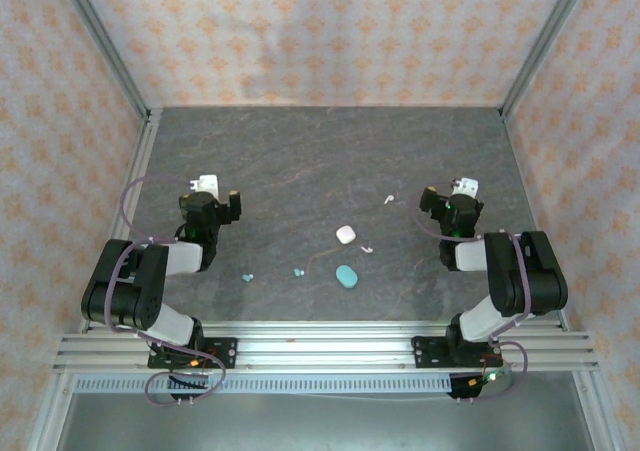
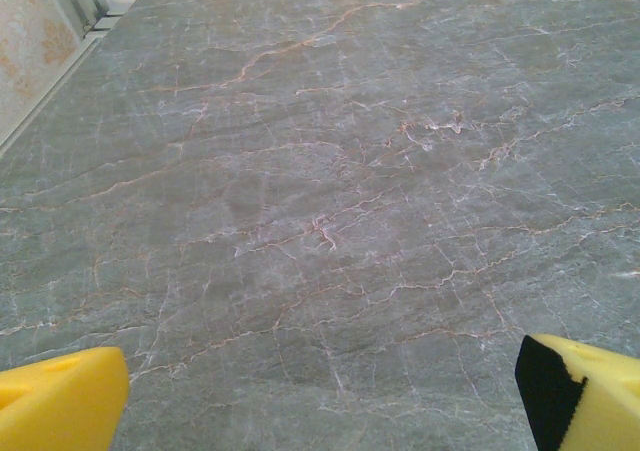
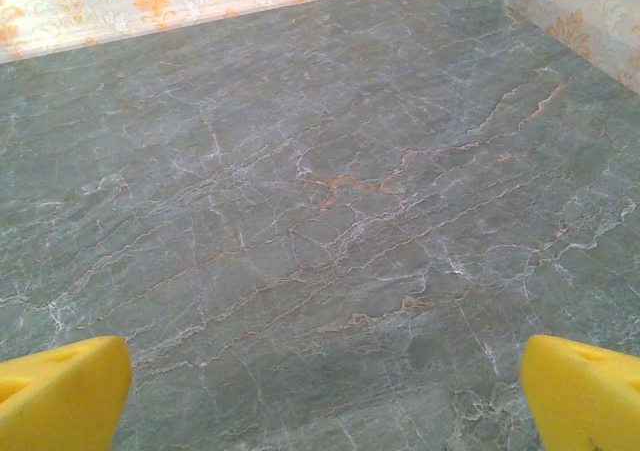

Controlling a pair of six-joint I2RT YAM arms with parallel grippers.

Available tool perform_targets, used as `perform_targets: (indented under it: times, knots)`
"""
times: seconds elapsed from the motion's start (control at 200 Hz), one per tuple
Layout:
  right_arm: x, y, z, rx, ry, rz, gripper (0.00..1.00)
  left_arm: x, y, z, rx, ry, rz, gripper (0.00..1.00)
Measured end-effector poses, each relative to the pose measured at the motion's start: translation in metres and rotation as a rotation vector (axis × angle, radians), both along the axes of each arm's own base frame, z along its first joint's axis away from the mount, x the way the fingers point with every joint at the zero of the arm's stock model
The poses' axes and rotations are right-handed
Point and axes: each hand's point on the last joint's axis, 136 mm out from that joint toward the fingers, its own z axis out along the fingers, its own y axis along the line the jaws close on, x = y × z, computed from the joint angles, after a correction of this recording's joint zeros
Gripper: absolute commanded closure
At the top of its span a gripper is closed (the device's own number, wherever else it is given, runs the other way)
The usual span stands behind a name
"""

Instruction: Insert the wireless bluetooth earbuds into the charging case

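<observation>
Not started yet: left gripper (image 2: 320,399) and right gripper (image 3: 325,396) hang wide open, empty. Next, right probably grabs a white earbud.

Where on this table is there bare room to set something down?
The far half of the table, up to the back wall, is bare. Crowded: the near middle, around the white case, teal case and scattered earbuds.

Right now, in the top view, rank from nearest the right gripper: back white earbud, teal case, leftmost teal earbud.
1. Back white earbud, just left of the right gripper.
2. Teal case, centre front.
3. Leftmost teal earbud, farthest left.
</observation>
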Motion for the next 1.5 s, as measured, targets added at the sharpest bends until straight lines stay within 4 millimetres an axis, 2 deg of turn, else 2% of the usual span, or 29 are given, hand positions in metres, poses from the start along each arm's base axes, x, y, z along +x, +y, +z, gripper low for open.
perform_targets:
  times: [0.676,0.791,0.916,1.071,1.126,1.221,1.311,1.416,1.501]
  knots:
    - [0.000,0.001,0.000,0.002,0.000,0.006,0.01,0.000,-0.001,-0.001,-0.002,0.015,-0.007,0.00]
    - [-0.002,0.002,0.004,0.004,0.005,0.010,0.01,0.004,-0.004,0.010,-0.009,0.019,-0.021,0.00]
    - [-0.005,0.000,0.028,0.011,0.002,-0.007,0.01,0.004,-0.004,0.031,-0.017,0.009,-0.015,0.00]
    - [0.002,0.005,0.085,0.081,-0.042,0.000,0.01,-0.001,-0.001,0.059,-0.071,0.024,0.032,0.00]
    - [0.002,0.010,0.098,0.114,-0.036,0.007,0.00,-0.004,0.001,0.071,-0.095,0.026,0.054,0.00]
    - [-0.001,0.030,0.108,0.151,0.024,0.044,0.01,-0.011,0.003,0.095,-0.138,0.018,0.086,0.00]
    - [-0.013,0.079,0.102,0.164,0.132,0.163,0.03,-0.022,0.003,0.112,-0.168,0.014,0.101,0.00]
    - [-0.050,0.146,0.084,0.152,0.278,0.349,0.08,-0.039,0.004,0.116,-0.184,0.041,0.111,0.00]
    - [-0.087,0.185,0.069,0.143,0.387,0.469,0.12,-0.054,0.004,0.110,-0.198,0.092,0.120,0.00]
